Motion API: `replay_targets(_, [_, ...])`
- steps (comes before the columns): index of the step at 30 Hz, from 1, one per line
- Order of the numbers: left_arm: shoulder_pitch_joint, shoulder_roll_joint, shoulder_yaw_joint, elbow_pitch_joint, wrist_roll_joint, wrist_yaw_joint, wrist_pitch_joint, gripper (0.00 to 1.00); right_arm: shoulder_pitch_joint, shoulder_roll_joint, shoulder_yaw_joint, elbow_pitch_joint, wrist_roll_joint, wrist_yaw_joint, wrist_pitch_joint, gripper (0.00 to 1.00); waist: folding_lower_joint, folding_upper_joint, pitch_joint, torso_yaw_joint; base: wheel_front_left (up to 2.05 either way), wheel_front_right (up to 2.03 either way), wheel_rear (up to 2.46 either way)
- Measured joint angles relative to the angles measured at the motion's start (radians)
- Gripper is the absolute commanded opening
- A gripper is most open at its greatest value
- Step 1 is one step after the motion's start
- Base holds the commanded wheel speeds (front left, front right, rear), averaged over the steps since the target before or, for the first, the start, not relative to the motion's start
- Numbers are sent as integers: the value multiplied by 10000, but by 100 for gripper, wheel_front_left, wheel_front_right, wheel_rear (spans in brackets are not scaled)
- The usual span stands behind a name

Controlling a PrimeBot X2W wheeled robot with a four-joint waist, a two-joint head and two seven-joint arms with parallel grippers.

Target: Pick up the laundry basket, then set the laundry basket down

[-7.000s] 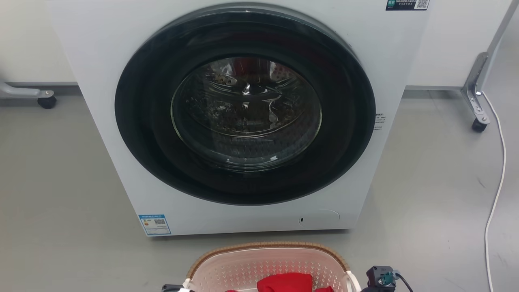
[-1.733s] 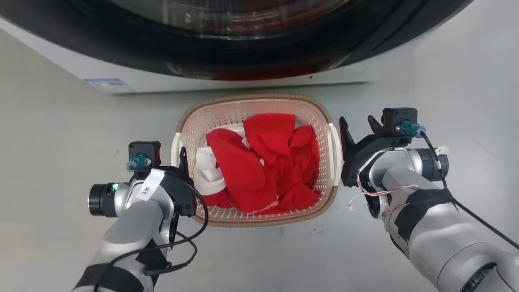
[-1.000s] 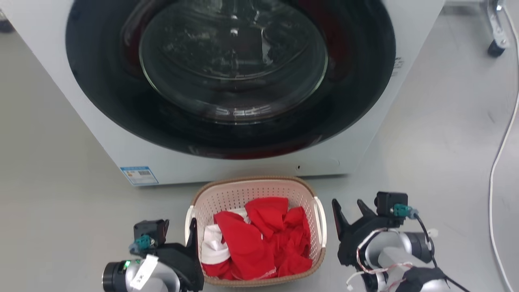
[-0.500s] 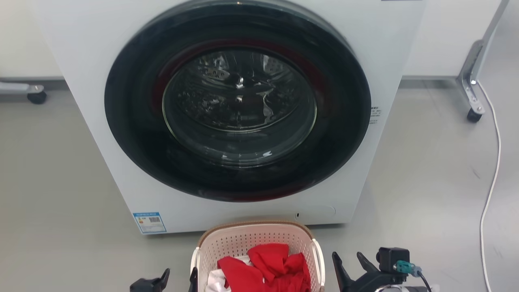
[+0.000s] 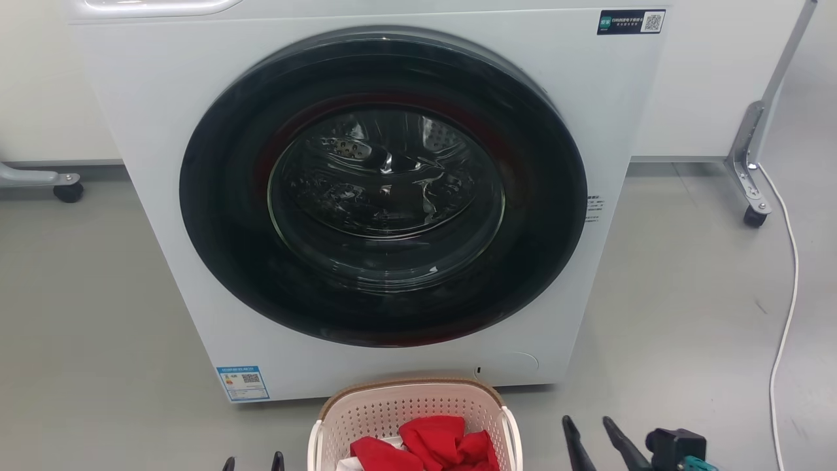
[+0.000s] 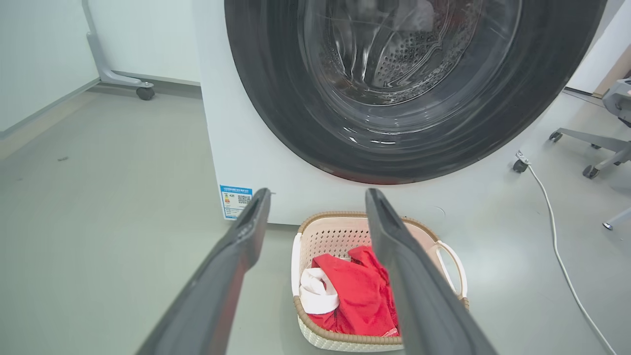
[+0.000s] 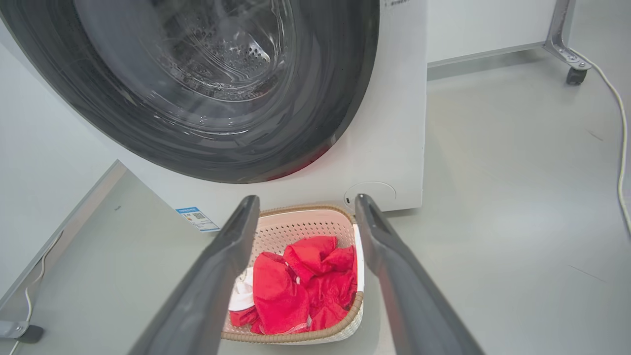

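The left gripper [image 6: 318, 197] and the right gripper [image 7: 306, 202] are both being held with fingers spread wide, and nothing is being gripped by either. Below and ahead of both, the laundry basket [image 6: 335, 234] is being borne by the grey floor [image 5: 98, 294], just in front of the washer [image 5: 163, 131], with red clothes [image 6: 360, 286] being carried inside. In the head view the basket is being flanked by the two grippers, the left seeming slightly nearer. Its long axis is being aligned with the washer's front, so a white loop handle [image 6: 295, 266] is being offered to each side. A lift is judged to be calling for both arms being lowered onto those handles.
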Motion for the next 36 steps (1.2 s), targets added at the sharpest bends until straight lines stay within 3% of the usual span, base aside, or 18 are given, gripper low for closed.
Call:
replay_targets(9, [1086,-330,757,-1751,995,0,0,100,1595,13,-1839,-1609,-1578,-12,0,100,0,0,-50,-74,0,0,0])
replay_targets(16, [1592,-464,1093,-2681,1513,0,0,100,2508,416,-2771,-3001,-2836,-12,-2,100,0,-1,-43,-169,0,0,0])
replay_targets(36, [1721,-633,1174,-3363,2113,0,-2,100,3031,876,-3415,-4663,-4508,-12,-2,100,1,1,44,-190,0,0,0])
